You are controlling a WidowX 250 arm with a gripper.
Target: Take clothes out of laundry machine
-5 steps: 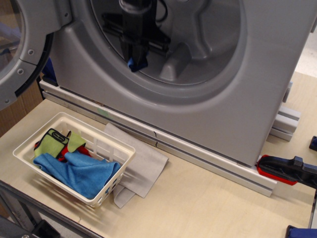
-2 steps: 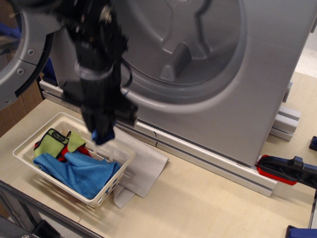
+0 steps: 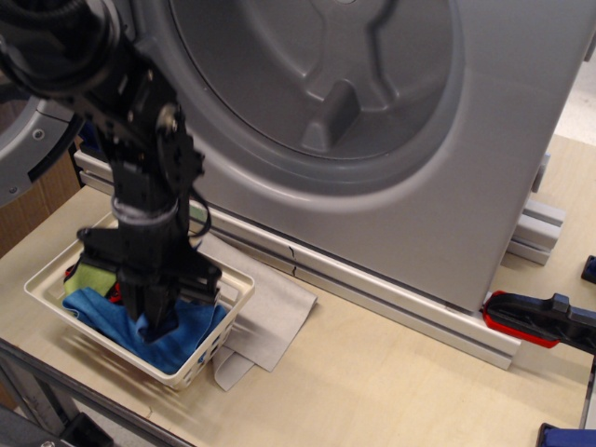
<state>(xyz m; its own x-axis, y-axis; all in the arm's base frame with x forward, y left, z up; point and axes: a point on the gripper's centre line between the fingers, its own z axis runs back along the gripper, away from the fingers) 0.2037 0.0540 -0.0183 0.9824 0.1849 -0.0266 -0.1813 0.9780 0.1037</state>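
The silver-grey laundry machine [image 3: 494, 158] fills the back, its round drum mouth [image 3: 317, 74] showing only moulded ribs and no cloth. Its porthole door [image 3: 33, 149] hangs open at the left. My black gripper [image 3: 155, 324] points down into the white slotted basket [image 3: 238, 280] in front of the machine. Its jaws are nearly shut and empty, their blue tips held low against a lighter blue cloth [image 3: 191, 333] lying in the basket. A green cloth [image 3: 86, 276] and a bit of red show beside it, partly hidden by the arm.
A flat pale grey sheet [image 3: 277, 312] lies under and to the right of the basket. A red and black clamp [image 3: 526, 318] sits at the right table edge. An aluminium rail [image 3: 391, 303] runs along the machine's base.
The gripper came out of the drum empty, swung left and down, and now sits low in the basket.
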